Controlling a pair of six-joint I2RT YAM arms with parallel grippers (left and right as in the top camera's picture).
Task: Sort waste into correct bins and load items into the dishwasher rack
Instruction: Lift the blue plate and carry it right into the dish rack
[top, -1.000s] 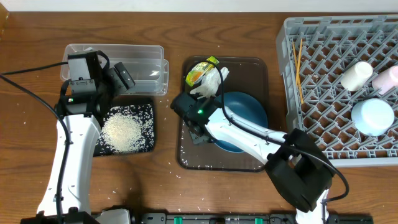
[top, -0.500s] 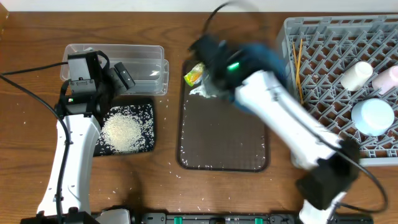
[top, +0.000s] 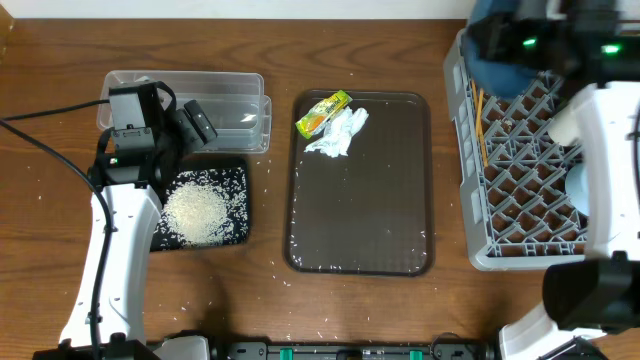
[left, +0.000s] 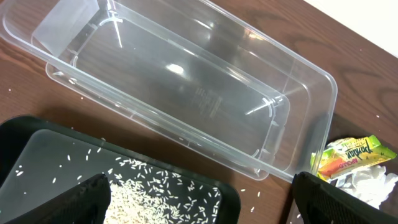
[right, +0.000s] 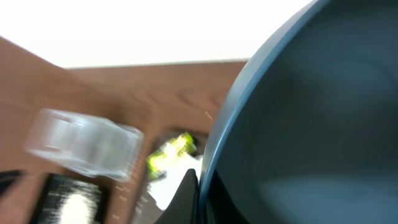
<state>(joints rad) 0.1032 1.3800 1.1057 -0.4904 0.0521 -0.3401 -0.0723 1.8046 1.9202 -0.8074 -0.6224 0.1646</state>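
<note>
My right fingers (right: 188, 196) pinch the large dark-blue bowl's (right: 305, 124) rim over the square grey plastic lattice rack's (top: 520, 205) far-left corner, my left fingers (left: 84, 202) hanging spread, well left of it.

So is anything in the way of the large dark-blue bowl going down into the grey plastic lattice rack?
Yes: the thin wooden chopsticks lie in the rack right by where the bowl hangs, at its far left corner. Nothing else shows there.

Left fingers (left: 87, 200) spread wide; right arm (top: 610, 170) raised, right fingers (right: 188, 190) clamped.
</note>
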